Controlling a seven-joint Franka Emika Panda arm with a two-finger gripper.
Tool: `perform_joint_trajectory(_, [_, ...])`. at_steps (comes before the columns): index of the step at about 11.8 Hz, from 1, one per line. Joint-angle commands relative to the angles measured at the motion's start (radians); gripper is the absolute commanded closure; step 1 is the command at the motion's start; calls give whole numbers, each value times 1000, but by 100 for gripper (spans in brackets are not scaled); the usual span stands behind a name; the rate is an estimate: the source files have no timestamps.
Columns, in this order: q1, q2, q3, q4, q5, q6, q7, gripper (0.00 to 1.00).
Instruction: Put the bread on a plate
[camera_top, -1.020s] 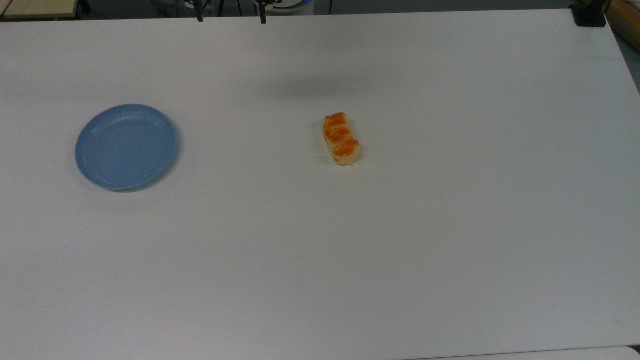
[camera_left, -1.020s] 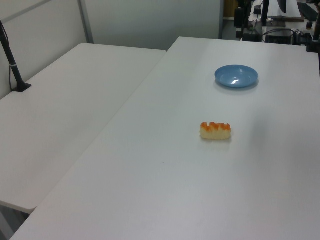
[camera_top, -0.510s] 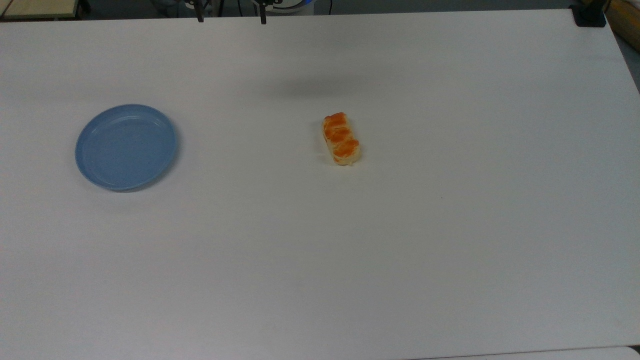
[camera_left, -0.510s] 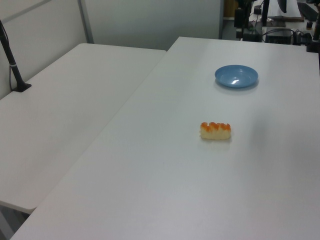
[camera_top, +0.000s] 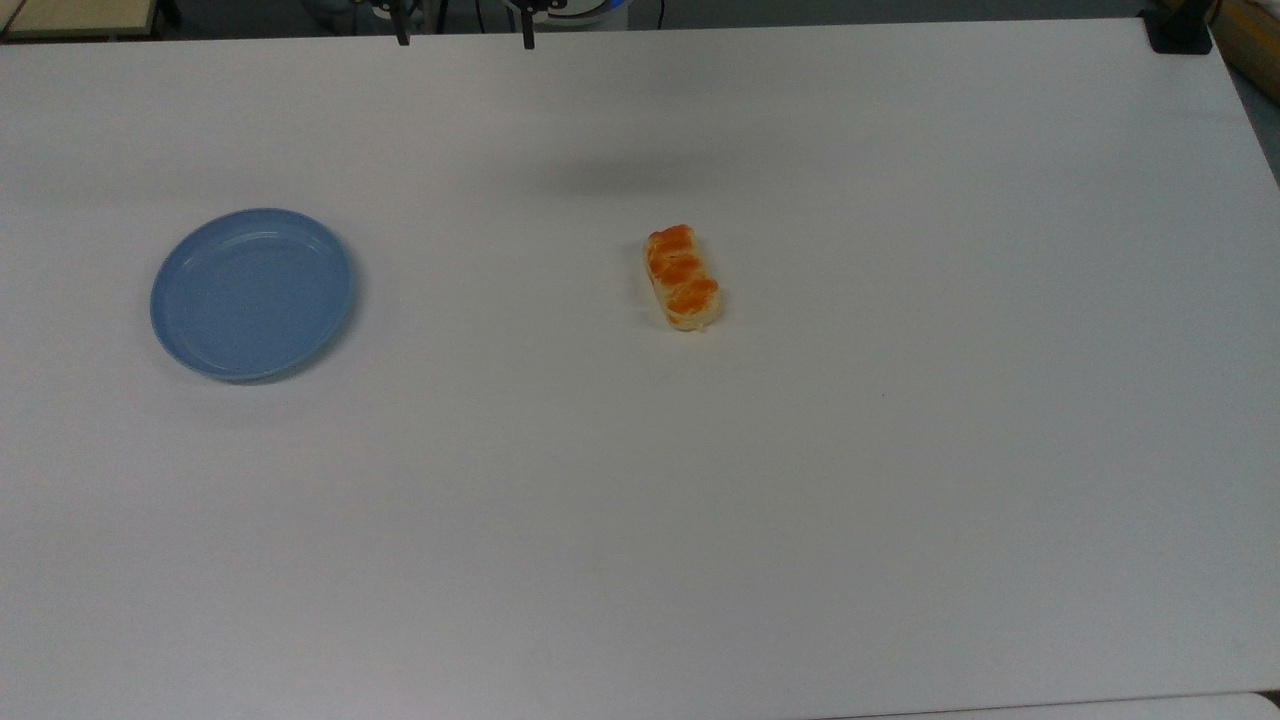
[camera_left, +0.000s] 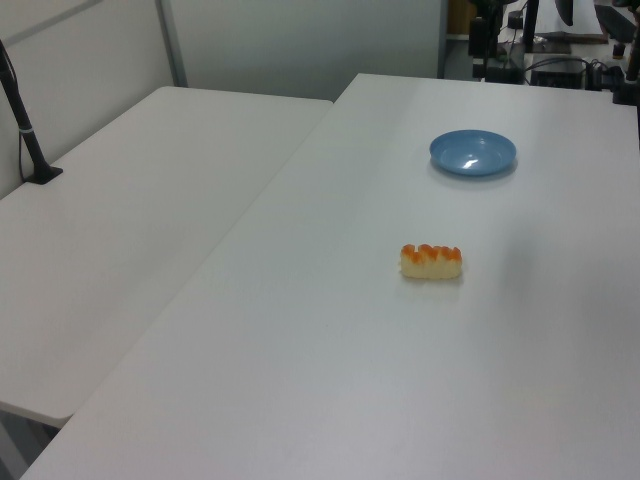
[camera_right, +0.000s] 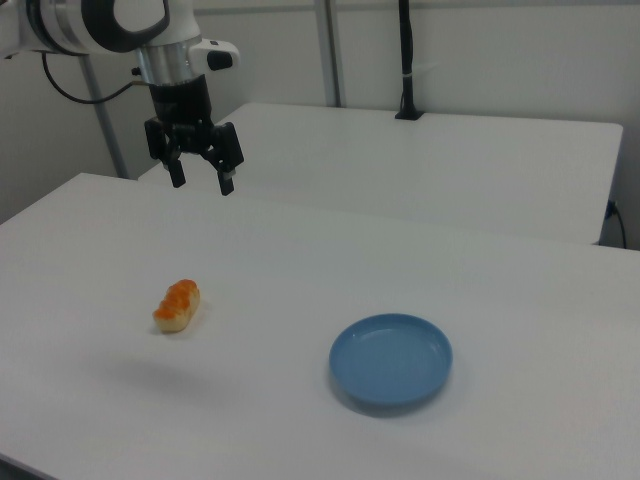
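I see my gripper spread wide, holding nothing, high above the tabletop. The bread lies mid-tabletop, well apart from the plate, which sits bare toward the top view's left edge.

Glossy-topped bread — smooth plastic plate — matt white table.

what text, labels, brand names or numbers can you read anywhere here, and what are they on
None: there is no readable text in these views.
The bread, the light-blue plate and the white table carry no print.
The robot arm and its gripper show no lettering that can be made out.
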Motion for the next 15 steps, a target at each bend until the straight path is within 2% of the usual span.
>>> perform_joint_trajectory(1, [17, -27, -6, -46, 23, 3, -16, 0])
perform_joint_trajectory(7, [46, -33, -1, -185, 24, 75, -10, 0])
perform_joint_trajectory(11, [127, -27, -1, -239, 24, 179, -7, 0])
perform_joint_trajectory(15, [221, 43, -6, -262, 24, 273, 0, 0])
